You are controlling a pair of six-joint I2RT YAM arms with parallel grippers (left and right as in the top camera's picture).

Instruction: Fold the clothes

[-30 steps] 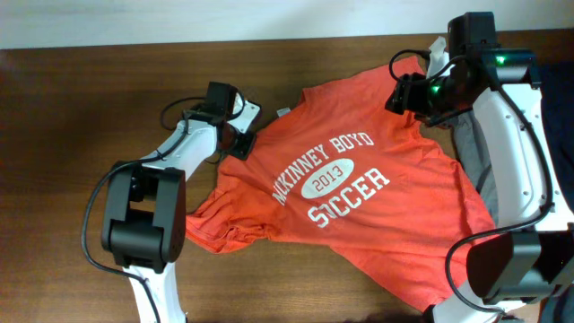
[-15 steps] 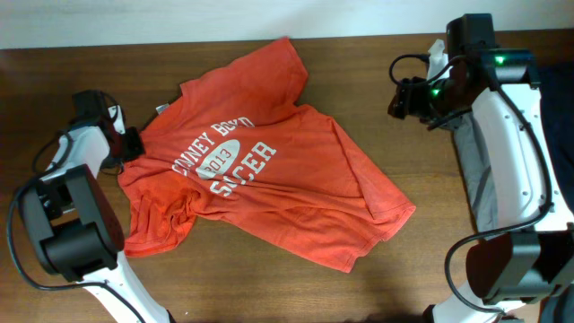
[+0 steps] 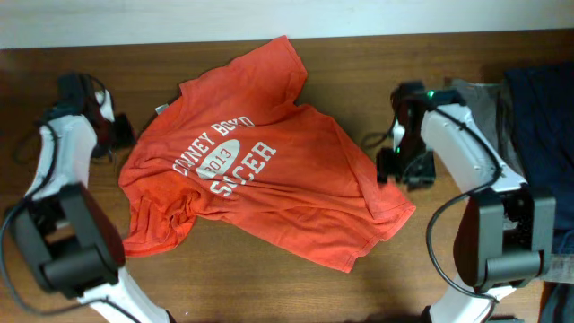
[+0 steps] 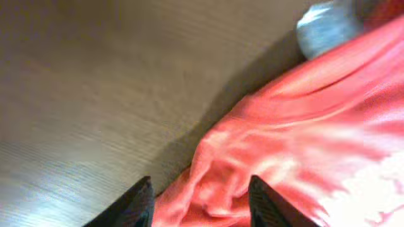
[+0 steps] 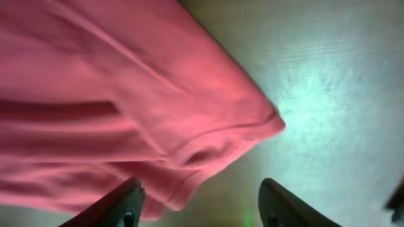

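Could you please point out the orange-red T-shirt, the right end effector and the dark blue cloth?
orange-red T-shirt [image 3: 305, 206], overhead view, fabric below print.
right end effector [image 5: 201, 208], right wrist view, between fingertips.
dark blue cloth [image 3: 538, 117], overhead view, its middle.

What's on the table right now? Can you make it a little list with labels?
T-shirt: orange-red, lying rumpled, white letters facing up, not folded
table: brown wood
left gripper: open, at the shirt's left edge, holding nothing
right gripper: open, at the shirt's right corner, holding nothing
pile: grey and dark blue cloth at the right edge
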